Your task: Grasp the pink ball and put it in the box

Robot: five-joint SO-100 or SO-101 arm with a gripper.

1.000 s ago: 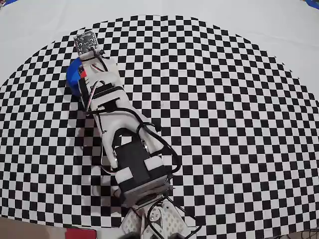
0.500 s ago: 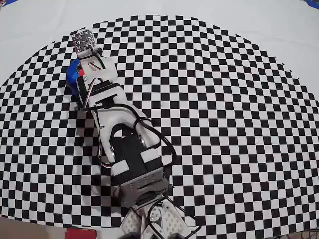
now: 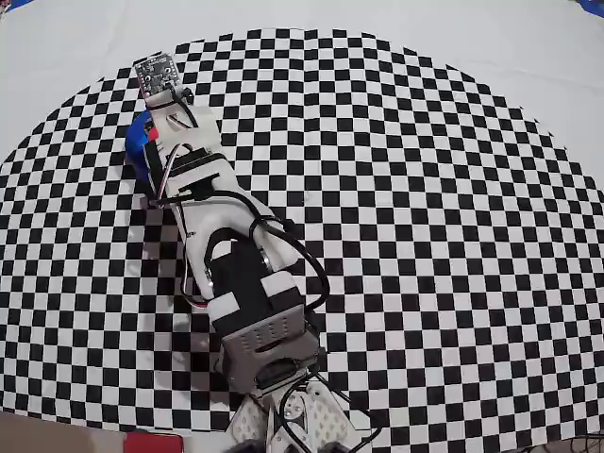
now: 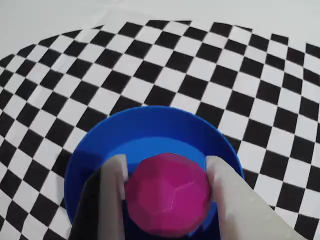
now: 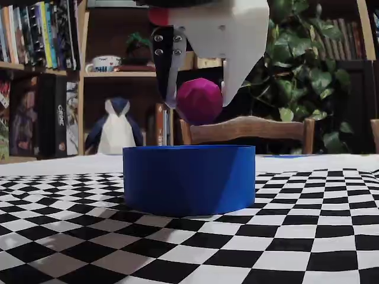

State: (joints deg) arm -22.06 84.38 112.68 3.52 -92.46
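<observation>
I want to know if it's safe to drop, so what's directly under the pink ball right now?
The box stands below the pink ball, which the gripper holds above the rim. In the wrist view the box's blue floor shows bare; the ball hides the part beneath it.

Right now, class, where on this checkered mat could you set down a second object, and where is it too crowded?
The whole right half of the checkered mat, right of the arm in the overhead view, lies bare. It is crowded at upper left: the gripper holds the pink ball over the box.
</observation>
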